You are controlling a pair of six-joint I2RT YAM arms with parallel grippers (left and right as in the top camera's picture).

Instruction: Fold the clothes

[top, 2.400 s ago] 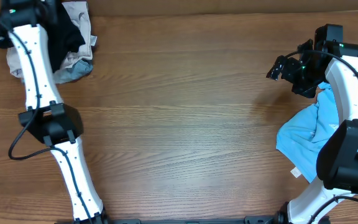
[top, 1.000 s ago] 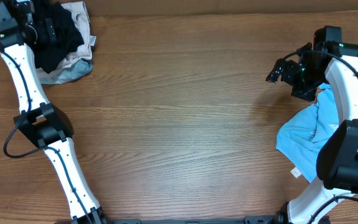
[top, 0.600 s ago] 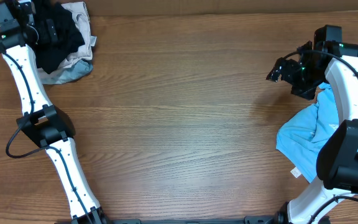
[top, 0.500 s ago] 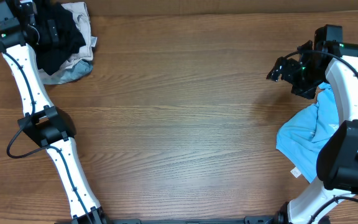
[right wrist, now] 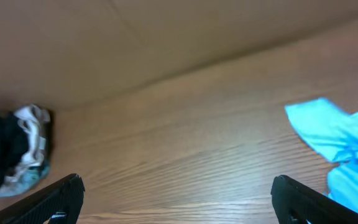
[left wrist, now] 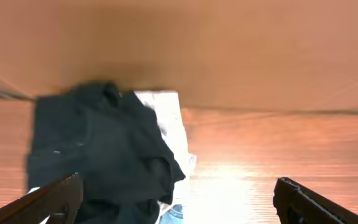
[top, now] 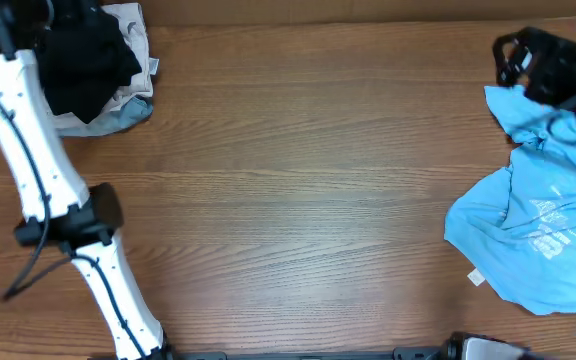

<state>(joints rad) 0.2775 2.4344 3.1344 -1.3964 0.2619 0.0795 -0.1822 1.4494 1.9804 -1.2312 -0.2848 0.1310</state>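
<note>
The black T-shirt lies crumpled on a small pile at the table's far left corner; the left wrist view shows it as a dark heap just ahead of my left gripper. That gripper is open and holds nothing. A light blue T-shirt with a white tag lies spread at the right edge. My right gripper, blurred, hovers above the shirt's far corner, which also shows in the right wrist view. There the right gripper is open over bare wood.
Under the black shirt lie a white garment and a grey-blue one. A brown wall runs along the table's far edge. The left arm's elbow stands over the table's left side. Bare wooden table lies between the two heaps.
The right arm has swung up and to the right off the blue shirt, uncovering most of it. The left arm has shifted toward the left edge. The left gripper has opened wide; the right stays open.
</note>
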